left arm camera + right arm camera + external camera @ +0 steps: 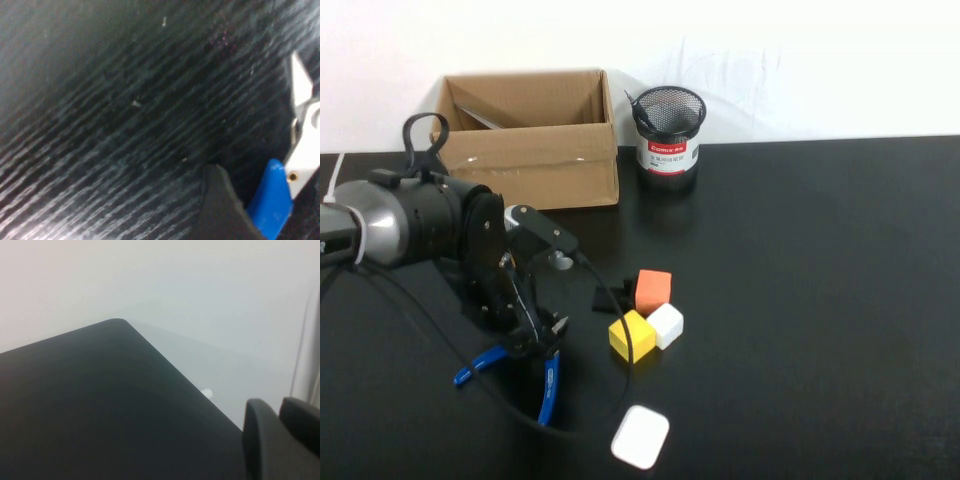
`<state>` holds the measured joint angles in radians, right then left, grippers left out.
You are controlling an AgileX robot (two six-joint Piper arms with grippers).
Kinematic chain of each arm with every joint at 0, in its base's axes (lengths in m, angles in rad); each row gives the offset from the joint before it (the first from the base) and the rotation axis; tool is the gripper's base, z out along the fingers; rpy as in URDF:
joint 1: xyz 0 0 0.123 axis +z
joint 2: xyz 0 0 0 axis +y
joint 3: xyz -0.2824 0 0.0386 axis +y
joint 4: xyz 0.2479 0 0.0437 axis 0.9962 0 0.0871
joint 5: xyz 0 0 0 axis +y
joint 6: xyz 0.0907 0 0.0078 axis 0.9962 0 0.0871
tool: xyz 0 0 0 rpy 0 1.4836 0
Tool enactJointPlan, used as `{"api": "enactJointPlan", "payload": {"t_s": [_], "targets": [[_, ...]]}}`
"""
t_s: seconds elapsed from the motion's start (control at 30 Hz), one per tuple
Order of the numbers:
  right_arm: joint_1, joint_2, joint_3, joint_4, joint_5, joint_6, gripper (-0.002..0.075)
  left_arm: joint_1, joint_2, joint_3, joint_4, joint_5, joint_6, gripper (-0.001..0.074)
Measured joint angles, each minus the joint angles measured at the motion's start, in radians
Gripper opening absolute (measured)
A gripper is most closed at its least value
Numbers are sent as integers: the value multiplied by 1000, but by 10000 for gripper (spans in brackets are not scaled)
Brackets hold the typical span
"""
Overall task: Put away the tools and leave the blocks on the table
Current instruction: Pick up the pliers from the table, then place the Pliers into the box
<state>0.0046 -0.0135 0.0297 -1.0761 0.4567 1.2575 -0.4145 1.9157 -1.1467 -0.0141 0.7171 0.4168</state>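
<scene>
The blue-handled pliers [548, 385] lie low on the black table [800, 300] at the front left, handles spread. My left gripper [542, 338] is down over their pivot and open. In the left wrist view one dark finger [216, 210] is beside a blue handle [270, 200], with the metal head [302, 115] beyond. The orange block [653, 290], yellow block [632, 336], white block [666, 325] and flat black piece [608, 296] sit together just right of the gripper. The scissors and screwdriver are out of view. My right gripper [277, 407] is out of the high view, closed and empty.
An open cardboard box [535, 150] stands at the back left. A black mesh cup [668, 130] stands right of it, with a thin dark tip [631, 101] poking over its rim. A flat white rounded-square case [640, 436] lies near the front edge.
</scene>
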Motion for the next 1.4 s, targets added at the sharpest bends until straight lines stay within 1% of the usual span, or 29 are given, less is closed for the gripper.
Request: {"api": "enactJointPlan", "payload": {"t_s": [0.03, 0.1, 0.13, 0.17, 0.2, 0.23, 0.33, 0.43, 0.6, 0.67, 0.77, 0.9, 0.97, 1.03, 1.07, 1.13, 1.23, 1.27, 1.33, 1.37, 1.4], "targets": [[0, 0, 0, 0, 0, 0, 24, 1, 8, -5, -7, 4, 4, 351], [0, 0, 0, 0, 2, 0, 24, 1, 17, -12, -13, 12, 5, 299], [0, 0, 0, 0, 2, 0, 24, 1, 19, -14, -13, 12, 5, 240], [0, 0, 0, 0, 4, 0, 24, 1, 20, -16, -13, 12, 3, 166], [0, 0, 0, 0, 7, 0, 24, 1, 20, -16, -13, 12, 1, 111], [0, 0, 0, 1, 10, 0, 24, 1, 17, -18, -12, 12, -3, 94], [0, 0, 0, 1, 14, 0, 24, 1, -20, -18, 5, -2, -15, 95], [0, 0, 0, 2, 16, 0, 24, 1, -76, -31, 70, -24, -46, 95], [0, 0, 0, 2, 17, 0, 24, 1, -265, -163, 231, -123, -168, 95], [0, 0, 0, 2, 18, 0, 24, 1, -307, -218, 332, -199, -233, 95], [0, 0, 0, 2, 20, 0, 24, 5, -312, -268, 508, -315, -337, 95], [0, 0, 0, 2, 22, 0, 24, 22, -255, -313, 734, -401, -483, 95], [0, 0, 0, 2, 22, 0, 24, 48, -204, -338, 863, -439, -577, 95], [0, 0, 0, 2, 23, 0, 24, 78, -146, -364, 964, -487, -683, 106], [0, 0, 0, 2, 23, 0, 24, 92, -117, -378, 997, -507, -731, 125], [0, 0, 0, 2, 23, 0, 24, 112, -69, -404, 1035, -525, -790, 195], [0, 0, 0, 2, 23, 0, 24, 121, -28, -434, 1056, -539, -827, 348], [0, 0, 0, 2, 23, 0, 24, 121, -25, -442, 1059, -539, -832, 379], [0, 0, 0, 2, 26, 0, 24, 115, -33, -451, 1059, -537, -842, 400], [0, 0, 0, 2, 28, 0, 24, 110, -45, -453, 1061, -527, -848, 395], [0, 0, 0, 2, 33, 0, 24, 101, -63, -453, 1061, -508, -858, 374]]}}
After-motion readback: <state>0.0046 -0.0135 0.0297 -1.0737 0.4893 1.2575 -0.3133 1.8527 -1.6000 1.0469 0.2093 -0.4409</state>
